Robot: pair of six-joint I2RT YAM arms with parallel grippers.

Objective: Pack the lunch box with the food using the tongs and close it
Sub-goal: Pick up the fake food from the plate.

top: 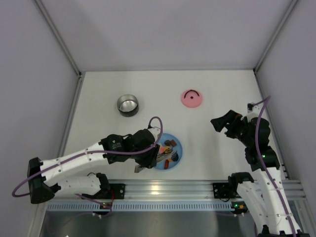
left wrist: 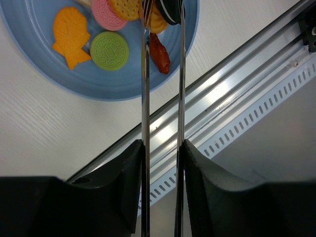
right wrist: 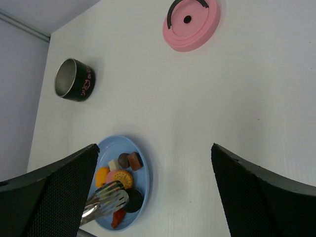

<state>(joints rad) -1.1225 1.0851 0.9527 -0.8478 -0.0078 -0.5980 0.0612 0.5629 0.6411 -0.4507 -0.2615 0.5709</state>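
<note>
Left wrist view: the left gripper pinches the tongs, whose tips bracket a black food piece on the blue plate. The step in hand is picking. The next move calls for a squeeze, lift and transfer to the open lunch box, well apart. The right gripper is spread and empty.

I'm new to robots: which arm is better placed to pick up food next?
Left arm: its jaws grip the tongs, tips at the food on the blue plate. Right arm's jaws stand empty.
</note>
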